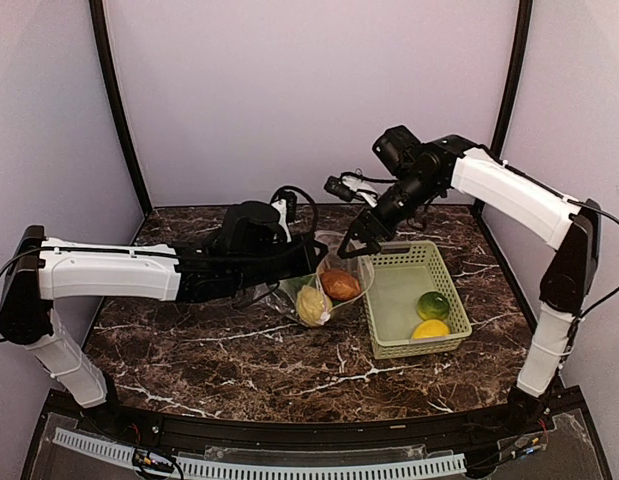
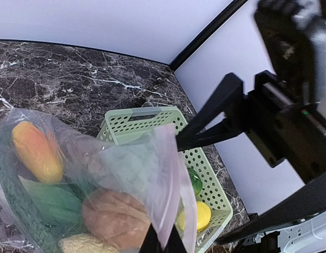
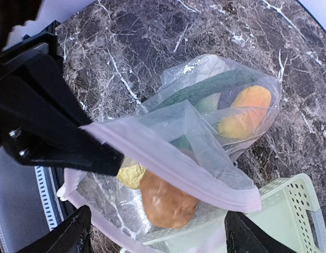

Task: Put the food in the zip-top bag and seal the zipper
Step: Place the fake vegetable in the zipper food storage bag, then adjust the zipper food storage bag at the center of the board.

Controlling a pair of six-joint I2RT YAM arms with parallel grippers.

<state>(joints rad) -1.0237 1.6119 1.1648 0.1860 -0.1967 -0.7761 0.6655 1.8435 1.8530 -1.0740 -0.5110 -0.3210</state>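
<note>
Marble table (image 1: 189,350), green basket (image 1: 394,300) beside zip-top bag (image 1: 334,262)

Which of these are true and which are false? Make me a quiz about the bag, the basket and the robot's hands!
1. The lemon lies in the green basket. True.
2. The lime is inside the zip-top bag. False: it lies in the basket, next to the lemon.
3. The left gripper pinches the bag's edge. True.
4. The right gripper is shut on the long green vegetable. False: its jaws are wide open and empty, and the vegetable lies in the bag.
</note>
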